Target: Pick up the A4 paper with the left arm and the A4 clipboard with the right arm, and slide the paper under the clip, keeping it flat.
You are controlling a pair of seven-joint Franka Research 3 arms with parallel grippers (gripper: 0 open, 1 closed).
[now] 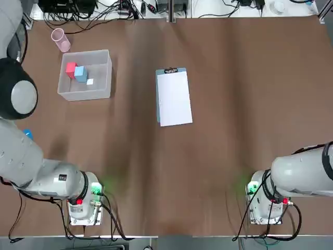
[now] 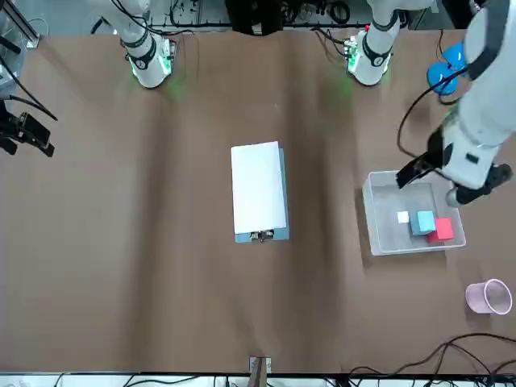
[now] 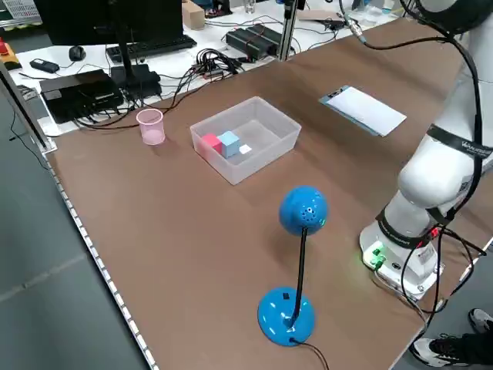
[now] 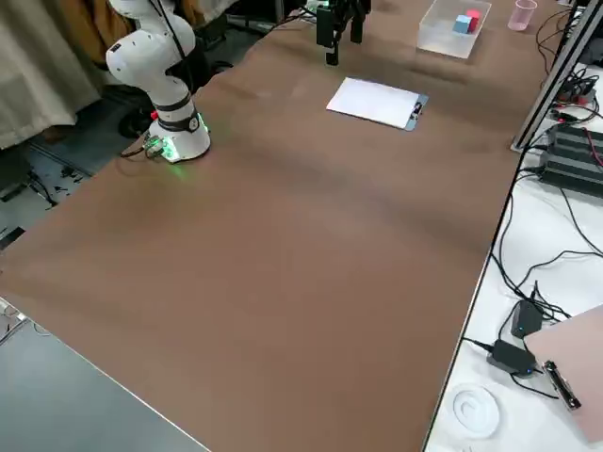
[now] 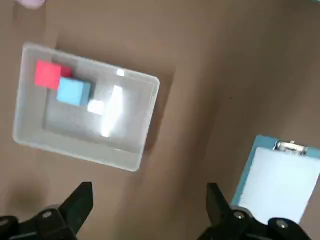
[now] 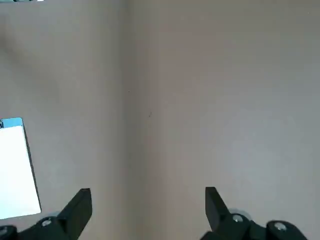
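Note:
The A4 paper (image 1: 175, 99) lies flat on the light blue A4 clipboard (image 1: 157, 104) in the middle of the table, slightly askew, so a blue strip shows along one long edge. Its far edge reaches the silver clip (image 1: 170, 70); whether it sits under the clip I cannot tell. My left gripper (image 5: 147, 200) hangs open high over the table between the clear bin (image 5: 85, 150) and the clipboard (image 5: 247, 170), holding nothing. On the robot's right of the board, my right gripper (image 6: 147, 200) hovers open above bare table, with the paper (image 6: 17, 170) at the edge of its view.
A clear plastic bin (image 1: 110, 73) with a red, a blue and a small white block stands left of the clipboard. A pink cup (image 1: 60, 40) sits beyond it. A blue desk lamp (image 3: 302, 212) stands near the left arm's base. Cables line the far edge.

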